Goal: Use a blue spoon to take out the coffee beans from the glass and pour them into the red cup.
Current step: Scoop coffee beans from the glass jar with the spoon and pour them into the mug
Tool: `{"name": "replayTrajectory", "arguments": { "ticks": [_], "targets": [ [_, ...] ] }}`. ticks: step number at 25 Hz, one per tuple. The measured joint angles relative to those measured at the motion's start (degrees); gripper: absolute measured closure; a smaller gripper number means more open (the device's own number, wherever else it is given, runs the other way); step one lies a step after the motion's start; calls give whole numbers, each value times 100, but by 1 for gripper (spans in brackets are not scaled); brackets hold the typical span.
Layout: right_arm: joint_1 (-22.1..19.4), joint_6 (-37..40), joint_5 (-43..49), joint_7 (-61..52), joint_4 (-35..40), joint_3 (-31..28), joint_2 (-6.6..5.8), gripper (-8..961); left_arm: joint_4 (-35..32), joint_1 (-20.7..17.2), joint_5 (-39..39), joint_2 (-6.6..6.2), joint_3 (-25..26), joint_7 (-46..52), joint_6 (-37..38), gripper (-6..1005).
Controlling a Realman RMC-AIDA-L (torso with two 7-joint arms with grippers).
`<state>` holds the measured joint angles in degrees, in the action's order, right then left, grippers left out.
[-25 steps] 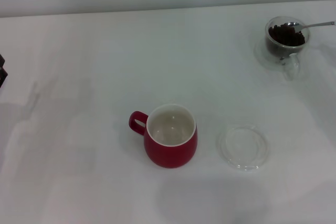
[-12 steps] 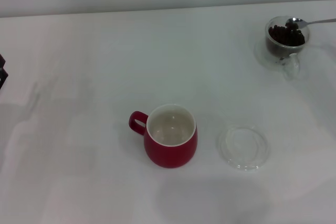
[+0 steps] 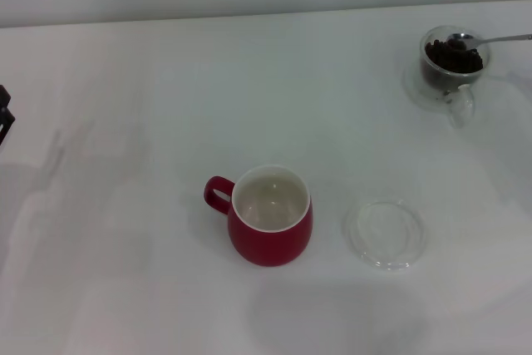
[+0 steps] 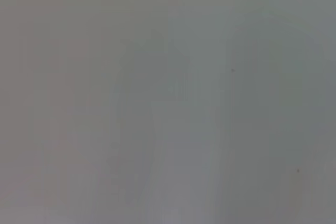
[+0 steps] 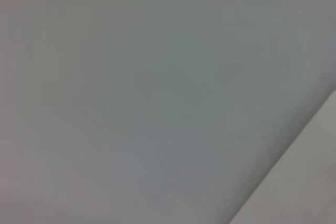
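We see the small clear glass (image 3: pixel 453 64) of dark coffee beans (image 3: pixel 453 57) at the worktop's (image 3: pixel 166 122) far right. The blue spoon's metal bowl (image 3: pixel 460 40) sits over the beans, stem running right, out of frame. The glossy red cup (image 3: pixel 271 215) is well apart, front centre. Right arm is nearer; its end effector is off-frame, grip unknown. The left end effector (image 3: pixel 3 114) shows only as a sliver at the left edge; we cannot tell its state.

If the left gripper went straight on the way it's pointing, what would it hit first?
Probably just the bare table. Only a dark sliver of the left gripper shows at the head view's edge, and its wrist view holds nothing but plain surface; depth is unclear.
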<state>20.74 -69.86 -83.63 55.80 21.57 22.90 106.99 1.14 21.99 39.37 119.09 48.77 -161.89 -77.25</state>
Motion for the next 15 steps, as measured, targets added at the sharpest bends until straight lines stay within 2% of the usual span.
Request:
{"name": "replayTrajectory", "arguments": {
  "ticks": [15],
  "targets": [
    [-46,-609,84,-570,-13,22,-56,760,0,-5,-10,0,0,0,53,225]
  ]
}}
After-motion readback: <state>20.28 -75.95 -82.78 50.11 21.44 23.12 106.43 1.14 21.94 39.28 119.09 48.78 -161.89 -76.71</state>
